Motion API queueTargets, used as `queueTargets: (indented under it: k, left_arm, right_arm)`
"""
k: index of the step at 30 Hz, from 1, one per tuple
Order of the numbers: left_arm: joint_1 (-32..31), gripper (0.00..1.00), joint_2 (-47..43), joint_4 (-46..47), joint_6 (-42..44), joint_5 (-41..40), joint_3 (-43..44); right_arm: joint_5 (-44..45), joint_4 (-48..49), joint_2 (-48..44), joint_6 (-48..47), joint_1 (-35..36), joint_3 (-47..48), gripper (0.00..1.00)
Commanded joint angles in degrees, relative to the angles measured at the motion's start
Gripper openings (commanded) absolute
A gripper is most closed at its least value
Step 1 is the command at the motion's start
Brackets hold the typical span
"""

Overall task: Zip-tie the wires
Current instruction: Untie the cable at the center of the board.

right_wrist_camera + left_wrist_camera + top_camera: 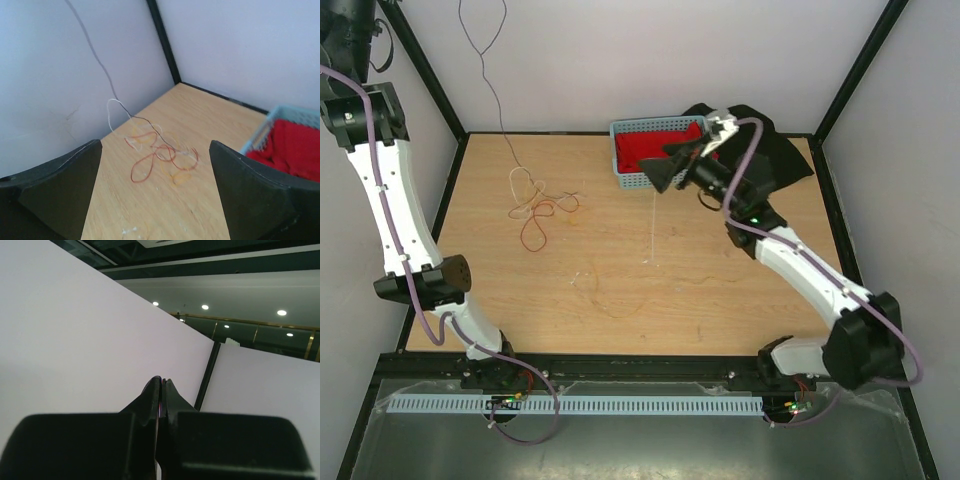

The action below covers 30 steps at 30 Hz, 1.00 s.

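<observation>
Wood tabletop [720, 290] inside a white-walled box with a black frame. Landmark: blue-grey basket [632, 182] at the back of the table, red cloth [650, 148] inside it.

Right gripper [665, 165] hangs over the basket's front-right part, above the red cloth, tips facing left. Jaws spread wide with nothing between them. In the right wrist view the two fingers [60, 190] frame bare wood and the wires, with the basket rim [260, 134] at the right edge.

Wires [535, 205] sit well left of the basket, flat on the table: a loose curly tangle of red-orange, pale and dark loops. One thin dark strand [485, 60] climbs from the tangle up the back wall. Same tangle in the right wrist view [160, 155], near the back-left corner. Neither gripper touches it.

Zip tie [650, 228] is a thin whitish strip lying flat just in front of the basket's near wall. It points straight away from the basket toward the arm bases and is apart from the wires.

Black cloth [780, 150] is bunched just right of the basket, behind the right arm.

Left arm [395, 200] is raised far left of the basket and reaches out of the top view's upper-left corner. Left gripper [161, 390] shows only in its own wrist view: jaws pressed fully together, aimed at the white wall and the ceiling lights beyond. Can't tell if anything is pinched in it.
</observation>
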Motion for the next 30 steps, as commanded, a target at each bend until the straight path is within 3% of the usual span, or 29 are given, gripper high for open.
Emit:
queueTargets:
  k: [1,12,24,27,29,30]
  left_arm:
    - [0.6,0.0,-2.5,4.5,-4.8,-1.1,-0.3]
    - [0.6,0.0,-3.1,6.2,-8.6,-0.3,-3.5]
    - [0.6,0.0,-2.2,8.1,-11.0,0.1,-4.0]
    - [0.5,0.0,-1.8,8.6,-11.4,0.1,-4.0]
    - [0.6,0.0,-1.5,8.8,-11.6,-0.1,-3.9]
    - [0.6,0.0,-1.5,8.9,-11.6,-0.1,-3.9]
  right_arm:
    - [1.6,7.7,9.8,-8.9,8.0,8.5,0.99]
    - [3.8,5.3,39.2,-17.3,18.9,36.1,0.99]
    - [3.8,-7.7,65.5,-13.7,22.2,75.7,1.0]
    - [3.4,-8.6,70.0,-12.3,22.4,81.2,0.99]
    - [3.2,-8.1,71.2,-11.9,22.4,82.0,0.91]
    - [3.1,-7.9,71.5,-11.8,22.4,82.0,0.81]
